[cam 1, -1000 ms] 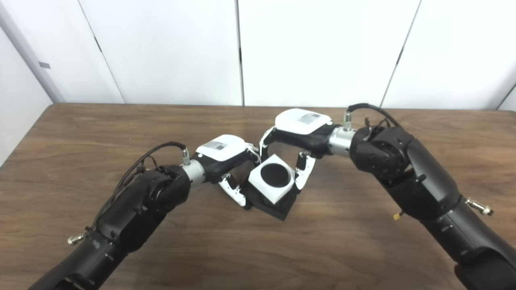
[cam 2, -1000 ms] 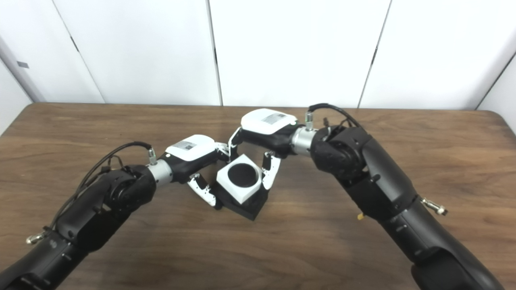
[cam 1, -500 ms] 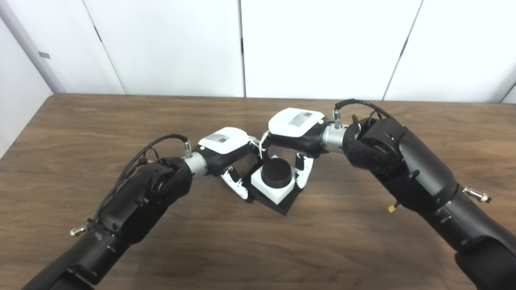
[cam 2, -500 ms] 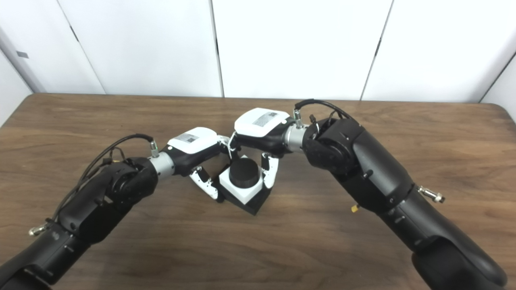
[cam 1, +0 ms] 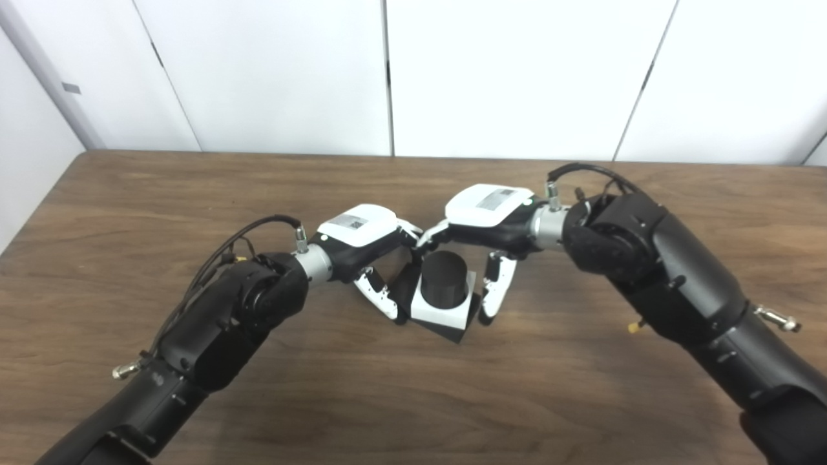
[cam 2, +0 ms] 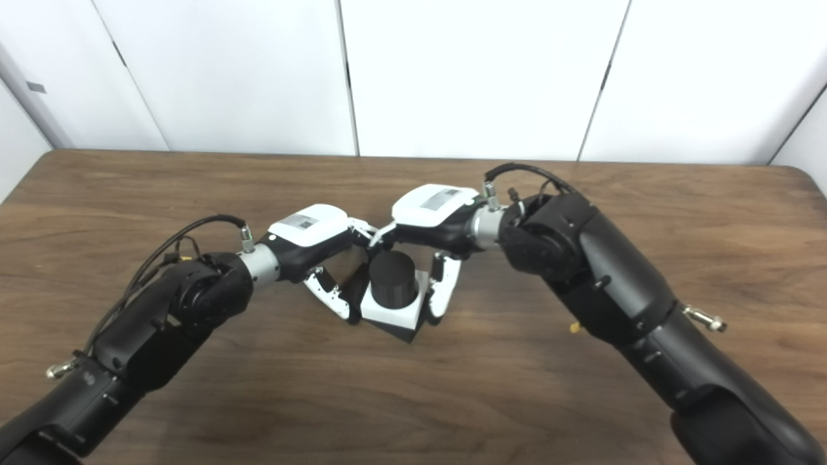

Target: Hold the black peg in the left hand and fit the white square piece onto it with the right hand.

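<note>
The black peg point(cam 1: 444, 279) stands upright near the middle of the wooden desk point(cam 1: 194, 181), a round cylinder rising from a flat black square base point(cam 1: 446, 329) whose near corner shows under the white piece. The white square piece point(cam 1: 440, 311) sits around the peg, low on it and resting on the base, turned a little so that it and the base are not squared up with each other.

The left hand point(cam 1: 358, 236) reaches in from the left; its fingers point(cam 1: 378, 297) curl down beside the left edge of the base and appear to touch it, part open around that side of the peg's base. How firmly they clamp it cannot be told.

The right hand point(cam 1: 491, 216) hovers over the peg from the right. One of its fingers point(cam 1: 491, 294) hangs down just beside the right edge of the white square piece, close to it, and whether it touches is hard to make out. The thumb point(cam 1: 431, 234) points toward the top of the peg, near the left hand's fingertips. The right hand's fingers are spread apart around the piece, not visibly pressing it.

The peg and the piece are not hidden behind the palms. Both forearms run off the bottom edge.
</note>
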Robot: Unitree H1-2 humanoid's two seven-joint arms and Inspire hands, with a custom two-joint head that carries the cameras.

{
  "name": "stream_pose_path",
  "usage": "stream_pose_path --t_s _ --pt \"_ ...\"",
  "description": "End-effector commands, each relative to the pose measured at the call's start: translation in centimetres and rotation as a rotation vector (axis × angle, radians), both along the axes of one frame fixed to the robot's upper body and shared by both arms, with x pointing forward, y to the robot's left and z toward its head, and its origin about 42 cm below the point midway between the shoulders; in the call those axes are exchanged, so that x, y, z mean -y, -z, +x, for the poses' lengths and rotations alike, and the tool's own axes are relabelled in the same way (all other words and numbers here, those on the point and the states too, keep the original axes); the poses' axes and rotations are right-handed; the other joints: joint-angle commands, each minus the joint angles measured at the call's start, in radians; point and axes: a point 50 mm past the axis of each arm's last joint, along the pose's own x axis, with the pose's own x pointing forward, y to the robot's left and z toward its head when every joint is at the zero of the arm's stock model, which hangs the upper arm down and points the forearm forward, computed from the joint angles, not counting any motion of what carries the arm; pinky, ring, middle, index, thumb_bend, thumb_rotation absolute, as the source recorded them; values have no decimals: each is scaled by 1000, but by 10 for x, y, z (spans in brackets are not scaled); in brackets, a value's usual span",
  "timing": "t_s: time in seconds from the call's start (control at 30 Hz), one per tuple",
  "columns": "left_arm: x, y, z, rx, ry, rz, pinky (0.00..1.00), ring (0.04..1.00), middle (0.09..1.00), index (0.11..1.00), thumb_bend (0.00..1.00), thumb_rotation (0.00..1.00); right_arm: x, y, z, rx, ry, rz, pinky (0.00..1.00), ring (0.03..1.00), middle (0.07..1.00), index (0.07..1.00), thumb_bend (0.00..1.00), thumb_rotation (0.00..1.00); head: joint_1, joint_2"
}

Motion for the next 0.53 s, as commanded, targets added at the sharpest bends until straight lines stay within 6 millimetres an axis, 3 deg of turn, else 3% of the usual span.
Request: stream_pose_path --t_s 0.0,0.23,0.5 --pt "10 47 -26 -189 41 95 762 902 868 490 523 70 12 -26 6 73 35 48 719 812 824 790 865 229 1 1" --pt "7 48 -24 -176 34 84 751 883 866 490 524 70 48 -34 7 99 175 249 613 721 743 660 775 130 -17 -6" --pt "4 49 -22 -175 29 86 750 881 866 490 523 70 90 -22 -17 151 349 622 563 670 697 631 698 69 -18 -12"
